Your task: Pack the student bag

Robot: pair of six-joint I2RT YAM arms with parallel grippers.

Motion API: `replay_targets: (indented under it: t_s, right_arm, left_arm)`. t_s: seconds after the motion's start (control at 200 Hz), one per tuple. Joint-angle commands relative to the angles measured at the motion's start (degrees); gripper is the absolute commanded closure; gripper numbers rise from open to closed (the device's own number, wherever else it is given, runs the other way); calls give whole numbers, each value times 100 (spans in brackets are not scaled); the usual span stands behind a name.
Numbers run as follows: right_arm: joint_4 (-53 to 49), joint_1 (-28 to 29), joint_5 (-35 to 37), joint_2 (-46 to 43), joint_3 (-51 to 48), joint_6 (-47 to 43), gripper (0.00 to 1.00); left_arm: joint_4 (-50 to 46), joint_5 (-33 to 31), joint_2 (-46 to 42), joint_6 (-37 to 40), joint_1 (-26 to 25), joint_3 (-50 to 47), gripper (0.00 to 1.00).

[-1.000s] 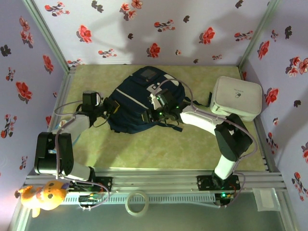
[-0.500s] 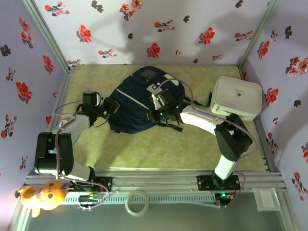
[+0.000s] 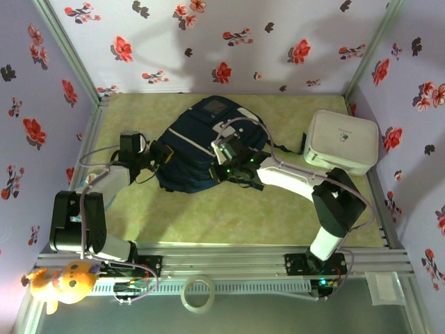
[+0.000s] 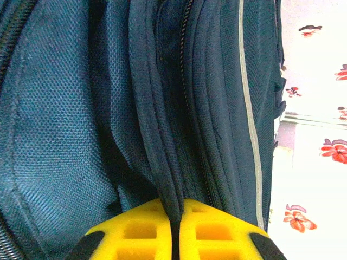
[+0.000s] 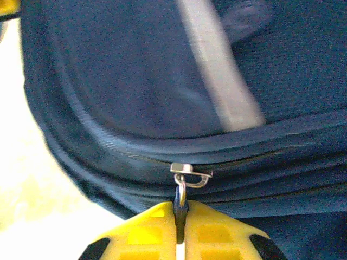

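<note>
Grip check from my end: left gripper [image 4: 174, 219] has its yellow fingers pressed together on a raised fold of navy fabric on the student bag [image 3: 198, 142]. The fold runs straight out ahead of the tips, beside a zip line. Right gripper [image 5: 180, 219] is pinched on the metal zipper pull [image 5: 181, 196], w/ the slider [image 5: 191, 170] just past its tips on the zip track. A grey stripe [image 5: 217, 76] crosses the panel further ahead. On the top cam the bag lies flat on the table [image 3: 208, 216] btwn both tools, left one biting its left edge, right one on its near-right side. A white box [image 3: 342, 141] sits well apart from the right gripper, back beside its arm.
</note>
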Motion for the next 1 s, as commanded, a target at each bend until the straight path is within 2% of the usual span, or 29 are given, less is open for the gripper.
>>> replay_targets:
  t_s: [0.0, 0.265, 0.405, 0.49, 0.56, 0.675, 0.77, 0.865, 0.995]
  right_arm:
    - [66, 406, 3, -207, 7, -461, 92]
    - [545, 941, -6, 602, 691, -312, 92]
    - [858, 1037, 9, 928, 921, -24, 91]
    - [821, 1038, 93, 748, 841, 88, 88]
    - [818, 1001, 308, 396, 555, 145, 77]
    - [1065, 819, 575, -375, -197, 443, 54]
    - [1316, 570, 681, -986, -848, 873, 42]
    - [1495, 287, 830, -1404, -1292, 1431, 38]
    - [1726, -68, 906, -1639, -1607, 2136, 36]
  left_arm:
    - [686, -2, -37, -207, -211, -77, 100]
    - [1134, -378, -3, -557, -561, -275, 100]
    - [1388, -471, 170, -755, -799, -314, 100]
    - [1445, -469, 246, -802, -815, -325, 100]
    - [1388, -471, 223, -745, -809, -323, 100]
    - [1130, -514, 123, -561, -810, -291, 87]
    - [766, -606, -5, -306, -790, -272, 76]
    - [333, -736, -230, -3, -787, -256, 65]
    - [-426, -1000, -665, 595, -789, -157, 53]
